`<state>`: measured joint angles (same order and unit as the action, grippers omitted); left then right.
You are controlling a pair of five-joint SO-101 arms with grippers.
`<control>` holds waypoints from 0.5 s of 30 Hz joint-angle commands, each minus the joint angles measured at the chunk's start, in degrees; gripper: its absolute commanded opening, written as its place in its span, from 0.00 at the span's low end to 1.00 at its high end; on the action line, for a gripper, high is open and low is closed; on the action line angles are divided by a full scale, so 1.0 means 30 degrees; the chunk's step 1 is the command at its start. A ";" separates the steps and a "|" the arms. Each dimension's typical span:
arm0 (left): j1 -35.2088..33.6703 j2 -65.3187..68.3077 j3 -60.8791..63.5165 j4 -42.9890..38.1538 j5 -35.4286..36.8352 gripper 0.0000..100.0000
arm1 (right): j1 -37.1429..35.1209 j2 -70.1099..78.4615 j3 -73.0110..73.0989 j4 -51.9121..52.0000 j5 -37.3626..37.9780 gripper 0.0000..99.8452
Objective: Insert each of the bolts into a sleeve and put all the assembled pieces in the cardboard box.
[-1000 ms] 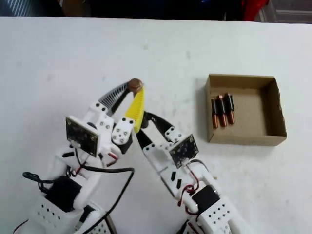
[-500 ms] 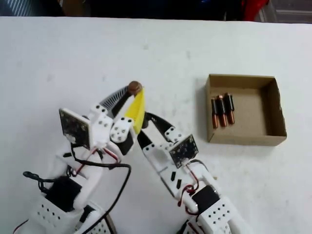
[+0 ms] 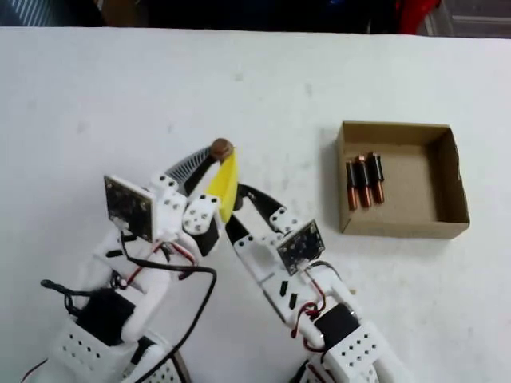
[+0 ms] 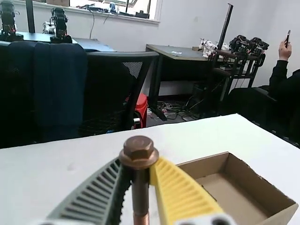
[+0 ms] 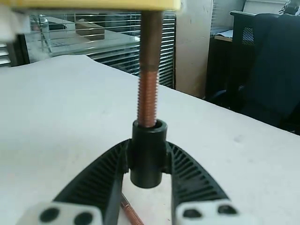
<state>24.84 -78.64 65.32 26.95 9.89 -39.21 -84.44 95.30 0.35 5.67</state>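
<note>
The left gripper point(image 3: 216, 158) clamps an upright bolt point(image 4: 139, 152) and the right gripper point(image 5: 147, 151) pinches a sleeve point(image 5: 148, 166), both close to the table's point(image 3: 263, 72) middle. Bare surface spreads toward the far edge. The cardboard box point(image 3: 415, 195) sits toward the right edge, holding three assembled pieces point(image 3: 363, 181). The bolt's tip stands in the sleeve's mouth.

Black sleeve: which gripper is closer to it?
Right. The right gripper is shut on the sleeve; the left gripper grips the bolt just above, the bolt's threaded end at the sleeve's mouth.
</note>
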 commanded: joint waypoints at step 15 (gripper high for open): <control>0.0132 -0.0278 0.1934 -0.0234 0.0059 0.02 | 0.0278 -0.0278 0.0000 -0.0454 0.0000 0.02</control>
<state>25.01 -78.64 70.51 26.95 10.07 -39.30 -84.35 95.30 0.35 5.67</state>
